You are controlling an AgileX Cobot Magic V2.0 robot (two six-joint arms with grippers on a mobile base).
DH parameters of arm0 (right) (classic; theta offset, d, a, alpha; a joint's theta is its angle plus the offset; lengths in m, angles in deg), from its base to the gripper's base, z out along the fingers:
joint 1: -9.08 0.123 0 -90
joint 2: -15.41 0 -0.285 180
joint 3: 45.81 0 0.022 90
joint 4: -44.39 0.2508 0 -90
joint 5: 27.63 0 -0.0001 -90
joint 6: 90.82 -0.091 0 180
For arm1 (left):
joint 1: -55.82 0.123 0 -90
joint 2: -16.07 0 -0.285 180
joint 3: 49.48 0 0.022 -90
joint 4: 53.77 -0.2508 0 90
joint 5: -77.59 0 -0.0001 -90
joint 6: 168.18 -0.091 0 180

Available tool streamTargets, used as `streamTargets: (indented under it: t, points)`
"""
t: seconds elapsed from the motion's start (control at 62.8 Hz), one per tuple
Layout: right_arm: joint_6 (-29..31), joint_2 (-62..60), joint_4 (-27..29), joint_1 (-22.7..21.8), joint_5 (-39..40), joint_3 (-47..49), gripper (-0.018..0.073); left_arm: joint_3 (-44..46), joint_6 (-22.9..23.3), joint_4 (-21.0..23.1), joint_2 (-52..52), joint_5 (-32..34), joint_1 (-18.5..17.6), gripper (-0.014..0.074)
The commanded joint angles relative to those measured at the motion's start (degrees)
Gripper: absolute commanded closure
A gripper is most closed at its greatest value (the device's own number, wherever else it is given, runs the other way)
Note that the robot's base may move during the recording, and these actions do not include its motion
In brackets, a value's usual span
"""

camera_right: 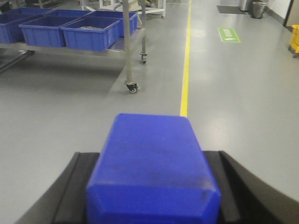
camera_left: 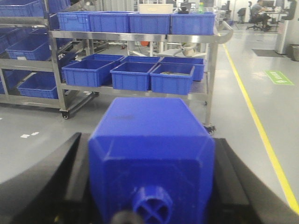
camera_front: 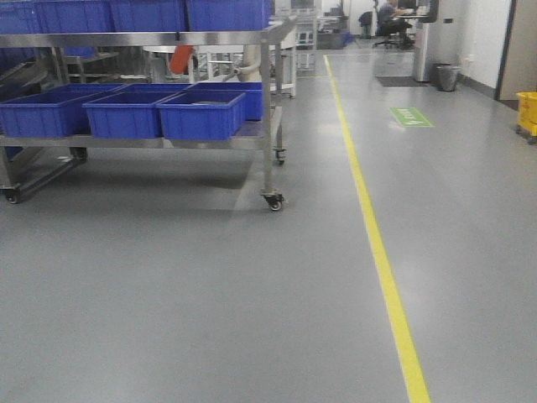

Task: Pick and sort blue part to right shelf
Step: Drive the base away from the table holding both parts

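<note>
Left pincer (camera_left: 149,179) clenched on blue part (camera_left: 149,135), knob toward my camera, black fingers (camera_left: 44,186) pressing both sides. Right pincer (camera_right: 152,189) grasping second blue part (camera_right: 152,154) likewise. Far left I see right shelf (camera_front: 168,39), blue bins (camera_front: 201,116) on lower tier. Yellow floor line (camera_front: 377,243) right of it.

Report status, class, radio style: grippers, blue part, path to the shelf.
Left gripper shut on blue part, knob toward camera. Right gripper shut on second blue part. Shelf ahead-left, floor to it bare.
</note>
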Motion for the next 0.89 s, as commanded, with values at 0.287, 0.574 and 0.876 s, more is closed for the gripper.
streamTargets:
  t: [0.287,0.574,0.876]
  points:
    - [0.2,0.3,-0.1,-0.2,5.4,1.6,0.0129,1.7,-0.1,-0.5,0.5,5.2,0.0,0.0261]
    - [0.2,0.3,-0.1,-0.2,5.4,1.6,0.0129,1.7,-0.1,-0.5,0.5,5.2,0.0,0.0262]
    - [0.2,0.3,-0.1,-0.2,5.4,1.6,0.0129,1.7,-0.1,-0.5,0.5,5.2,0.0,0.0262]
